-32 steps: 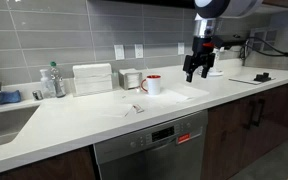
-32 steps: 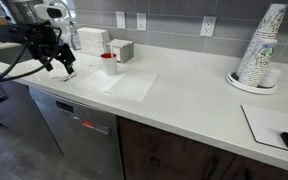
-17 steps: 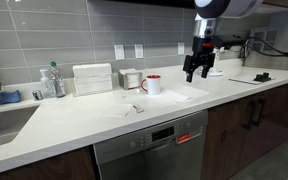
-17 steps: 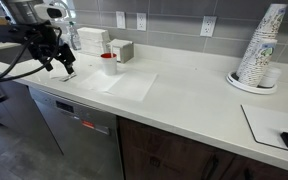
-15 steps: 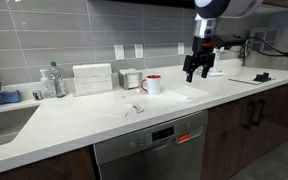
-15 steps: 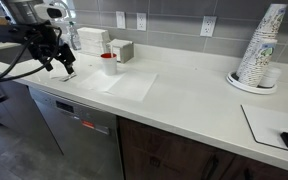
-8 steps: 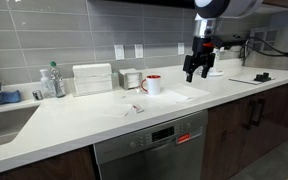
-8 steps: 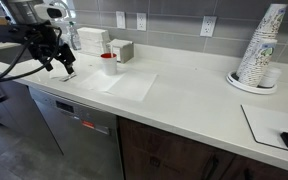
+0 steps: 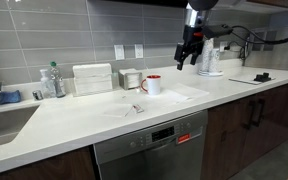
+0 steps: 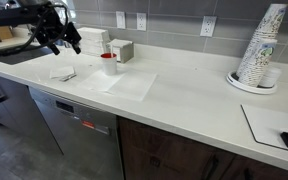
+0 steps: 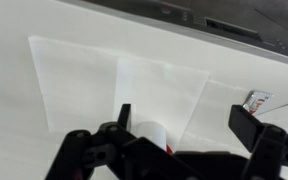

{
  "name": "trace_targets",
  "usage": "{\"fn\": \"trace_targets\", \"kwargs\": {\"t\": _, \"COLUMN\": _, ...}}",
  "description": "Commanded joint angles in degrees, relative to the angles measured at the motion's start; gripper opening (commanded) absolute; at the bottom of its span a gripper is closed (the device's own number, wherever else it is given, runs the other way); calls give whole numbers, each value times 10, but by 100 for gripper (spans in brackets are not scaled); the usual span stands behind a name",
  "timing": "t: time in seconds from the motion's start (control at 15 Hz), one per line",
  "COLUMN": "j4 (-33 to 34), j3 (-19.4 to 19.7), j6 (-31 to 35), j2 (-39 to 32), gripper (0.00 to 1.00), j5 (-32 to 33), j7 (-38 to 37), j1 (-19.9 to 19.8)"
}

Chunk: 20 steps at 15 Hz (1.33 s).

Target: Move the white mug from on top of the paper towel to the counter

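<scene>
while hand (image 9: 186,60) gapes, mug (image 9: 152,85) near towel (image 9: 187,95) edge

Bright even lighting, blurry wrist view

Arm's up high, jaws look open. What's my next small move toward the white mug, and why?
Probably shift the gripper sideways until it is over the white mug, before any descent. It hangs open well above the counter, off to the mug's side, and the mug stands upright, ungrasped.

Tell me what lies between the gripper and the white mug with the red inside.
Nothing: in an exterior view only open air separates the raised gripper from the red-rimmed white mug.
</scene>
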State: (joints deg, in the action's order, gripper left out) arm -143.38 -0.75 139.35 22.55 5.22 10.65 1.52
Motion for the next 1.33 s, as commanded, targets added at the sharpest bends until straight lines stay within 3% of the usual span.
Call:
{"fn": "trace_targets", "kwargs": {"t": 0.0, "j4": 82, "j3": -2, "j6": 20, "j2": -73, "gripper": 100, "j5": 31, "j7": 26, "j1": 6}}
{"fn": "trace_targets", "kwargs": {"t": 0.47, "j4": 171, "j3": -13, "j6": 58, "j2": -190, "gripper": 100, "j5": 28, "j7": 98, "j1": 30}}
{"fn": "trace_targets", "kwargs": {"t": 0.73, "j4": 208, "j3": -18, "j6": 103, "j2": -254, "gripper": 100, "j5": 43, "j7": 125, "j1": 25}}
{"fn": "trace_targets", "kwargs": {"t": 0.93, "j4": 226, "j3": -23, "j6": 141, "j2": -295, "gripper": 100, "j5": 11, "j7": 186, "j1": 19}}
{"fn": "trace_targets", "kwargs": {"t": 1.0, "j4": 237, "j3": -23, "j6": 149, "j2": -310, "gripper": 100, "j5": 19, "j7": 178, "j1": 16}}
{"fn": "trace_targets", "kwargs": {"t": 1.07, "j4": 212, "j3": -24, "j6": 131, "j2": -275, "gripper": 100, "j5": 29, "j7": 150, "j1": 19}}
{"fn": "trace_targets", "kwargs": {"t": 1.27, "j4": 230, "j3": -26, "j6": 143, "j2": -302, "gripper": 100, "j5": 31, "j7": 155, "j1": 15}}
